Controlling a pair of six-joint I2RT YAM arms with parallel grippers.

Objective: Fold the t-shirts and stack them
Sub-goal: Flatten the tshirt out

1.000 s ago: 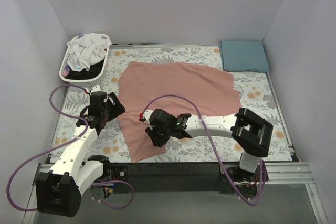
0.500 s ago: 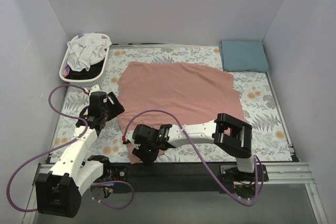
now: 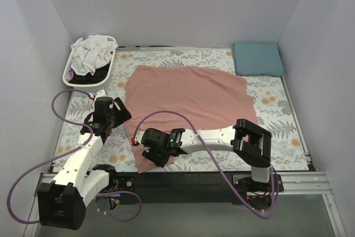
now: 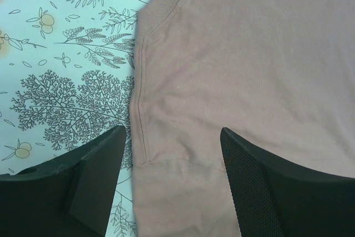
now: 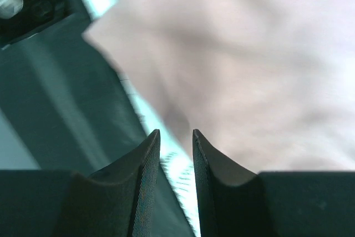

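Observation:
A large dusty-pink t-shirt point(image 3: 188, 92) lies spread flat on the floral cloth. A teal-blue t-shirt point(image 3: 258, 59) lies folded at the back right corner. My left gripper point(image 3: 120, 114) hovers open over the pink shirt's left edge. In the left wrist view that hemmed edge point(image 4: 141, 109) runs between the wide-apart fingers point(image 4: 94, 170). My right gripper point(image 3: 146, 157) is low over the pink shirt's near left corner point(image 5: 255, 65). Its jaws stand narrowly apart with nothing between them, and the right wrist view is blurred.
A white slatted basket point(image 3: 106, 74) with white and dark clothes stands at the back left. The grey-and-orange floral cloth point(image 3: 277, 137) covers the table. The table's dark front edge point(image 3: 183, 180) lies just beside the right gripper. Purple cables loop over both arms.
My right arm swung from the pink shirt's middle toward its near left corner, then eased back slightly. The left arm has stayed in place.

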